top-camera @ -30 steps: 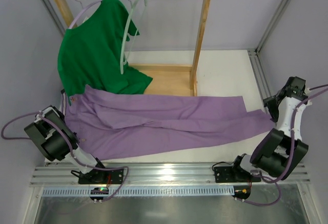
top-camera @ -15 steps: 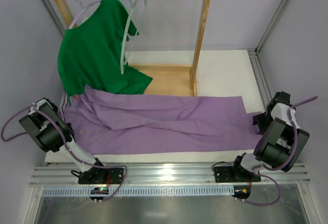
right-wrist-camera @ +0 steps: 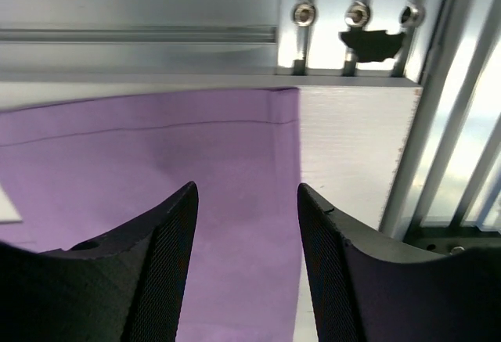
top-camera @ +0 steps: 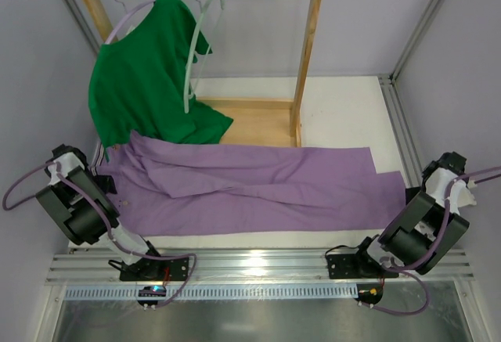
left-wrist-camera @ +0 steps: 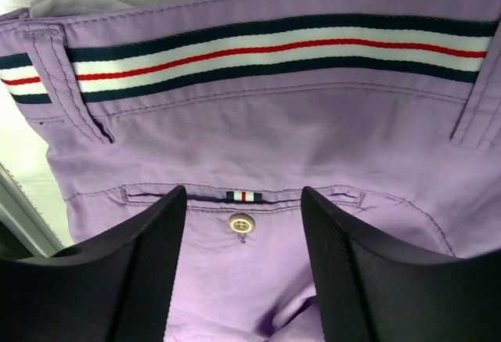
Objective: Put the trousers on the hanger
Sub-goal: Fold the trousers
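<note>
Two long legs of the trousers (top-camera: 250,189) lie flat and side by side across the white table (top-camera: 344,115), waist end at the left by the left arm, leg ends at the right by the right arm. Fabric is lilac-purple and soft, with shallow diagonal creases near the waist. The hanger (top-camera: 190,60), thin and pale grey-green, hangs bare by its wire hook from the top bar of the wooden rack (top-camera: 309,60), well apart from the trousers. Just beside it a dark green T-shirt (top-camera: 149,84) hangs on a lavender hanger (top-camera: 129,17), and the shirt's lower hem meets the upper edge of the trousers. Only the top view shows the rack, both hangers and the garment's full length. The left wrist view gives detail lost from above: a waistband (left-wrist-camera: 258,48) striped navy, white and red, a belt loop (left-wrist-camera: 66,84) on the left and another at the right edge, a small striped tab over a pale button (left-wrist-camera: 242,223). The left tool (left-wrist-camera: 243,193) has its jaws spread wide over that button area, gripping nothing. The right wrist view shows a leg hem with its stitched corner, bare table beyond it, and a bolted aluminium rail (right-wrist-camera: 141,13). The right tool (right-wrist-camera: 246,189) is likewise spread open above the purple cloth. I cannot tell whether it touches the cloth.
</note>
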Available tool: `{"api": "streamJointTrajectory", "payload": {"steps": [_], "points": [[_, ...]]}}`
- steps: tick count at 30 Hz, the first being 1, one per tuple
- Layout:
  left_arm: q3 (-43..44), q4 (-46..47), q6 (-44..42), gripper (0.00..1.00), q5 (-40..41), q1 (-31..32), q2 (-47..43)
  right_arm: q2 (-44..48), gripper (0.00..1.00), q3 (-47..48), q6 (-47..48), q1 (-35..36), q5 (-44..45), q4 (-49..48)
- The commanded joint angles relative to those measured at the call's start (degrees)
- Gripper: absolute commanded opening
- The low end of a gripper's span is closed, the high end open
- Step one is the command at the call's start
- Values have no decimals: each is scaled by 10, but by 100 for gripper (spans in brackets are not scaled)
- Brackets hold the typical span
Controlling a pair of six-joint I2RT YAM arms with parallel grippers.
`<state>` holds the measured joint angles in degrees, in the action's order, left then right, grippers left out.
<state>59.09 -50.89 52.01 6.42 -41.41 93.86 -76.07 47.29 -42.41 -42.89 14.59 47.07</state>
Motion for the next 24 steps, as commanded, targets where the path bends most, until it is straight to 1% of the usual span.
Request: {"api": "streamJointTrajectory", "payload": {"steps": [1, 6, 10, 13, 15, 17, 18, 19, 20, 21, 23, 24], "points": [[-2, 26, -15, 62, 6, -1, -23, 9, 57, -21, 2, -20, 23, -5], [-24, 34, -16, 65, 4, -1, -40, -27, 57, -46, 5, -26, 39, -56], [-30, 38, -17, 68, 1, 0, -56, -32, 57, -66, 10, -27, 49, -105], [-30, 36, -23, 75, 1, 0, -68, -32, 56, -88, 13, -27, 48, -151], [-30, 35, -33, 79, 12, 0, -82, -40, 54, -95, 15, -27, 44, -165], [-30, 26, -36, 83, 32, -1, -91, -50, 43, -100, 14, -27, 51, -173], [-29, 22, -38, 86, 37, -3, -95, -54, 36, -100, 11, -27, 53, -174], [-30, 20, -40, 87, 40, -2, -103, -56, 32, -101, 11, -27, 51, -176], [-31, 14, -41, 90, 43, -4, -105, -58, 24, -103, 10, -26, 45, -181], [-31, 9, -40, 99, 49, -6, -107, -57, 20, -105, 8, -27, 40, -184], [-35, 3, -44, 99, 56, -18, -119, -58, 13, -108, 8, -26, 30, -192], [-40, 0, -46, 98, 86, -17, -125, -58, 10, -108, 8, -27, 28, -193]]}}
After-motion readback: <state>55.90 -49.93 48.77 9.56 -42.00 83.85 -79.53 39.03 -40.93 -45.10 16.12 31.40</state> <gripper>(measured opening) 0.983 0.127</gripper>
